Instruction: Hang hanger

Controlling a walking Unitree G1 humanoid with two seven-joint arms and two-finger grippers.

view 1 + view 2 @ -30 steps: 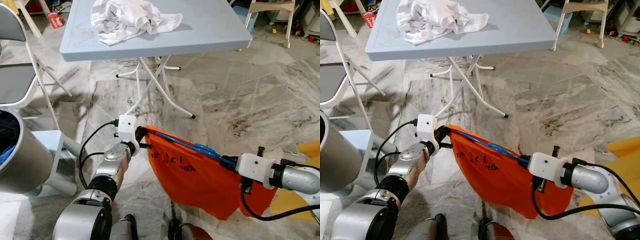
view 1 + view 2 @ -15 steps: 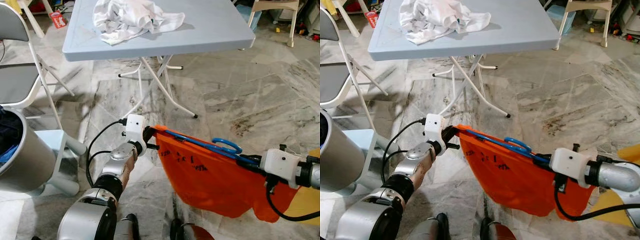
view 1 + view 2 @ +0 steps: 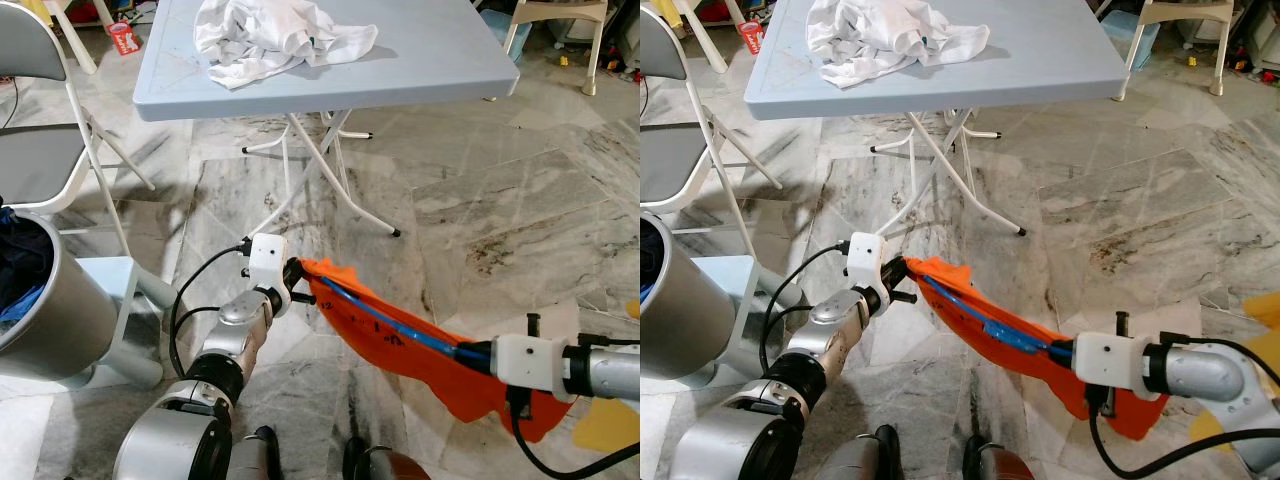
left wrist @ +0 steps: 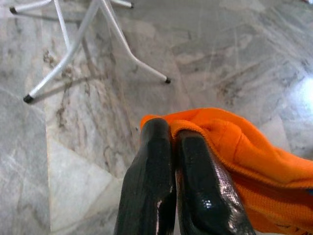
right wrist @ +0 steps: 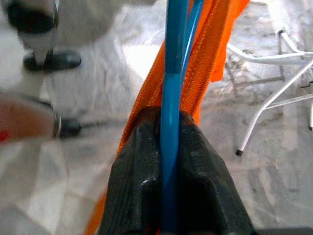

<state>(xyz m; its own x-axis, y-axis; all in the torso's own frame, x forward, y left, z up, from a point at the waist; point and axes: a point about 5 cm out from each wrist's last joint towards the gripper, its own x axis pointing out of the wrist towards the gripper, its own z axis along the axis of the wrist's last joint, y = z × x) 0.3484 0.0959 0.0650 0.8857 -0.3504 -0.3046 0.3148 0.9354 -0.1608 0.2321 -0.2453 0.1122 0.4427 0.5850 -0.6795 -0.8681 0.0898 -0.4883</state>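
Low over the marble floor (image 3: 520, 200), the right gripper (image 5: 168, 147) is clamped on the blue hanger (image 3: 395, 322) inside an orange shirt (image 3: 420, 355); the left gripper (image 4: 172, 147) pinches the shirt's far corner. Beyond stands a folding table (image 3: 440, 60) bearing crumpled white cloth (image 3: 280, 35).

Orange garment (image 3: 420, 345) stretched low over marble floor (image 3: 500, 200) between two silver arms. Left gripper (image 3: 297, 281) pinching the garment's upper corner, black fingers closed on the cloth. Blue hanger (image 3: 395, 327) running along the garment's top edge down to right gripper (image 3: 478, 354), whose black fingers are closed on it. Behind, light blue folding table (image 3: 430, 60) on white legs, crumpled white cloth (image 3: 275, 38) lying on top. At far left, grey folding chair (image 3: 35, 150) and metal tub (image 3: 45, 320) holding dark clothes.
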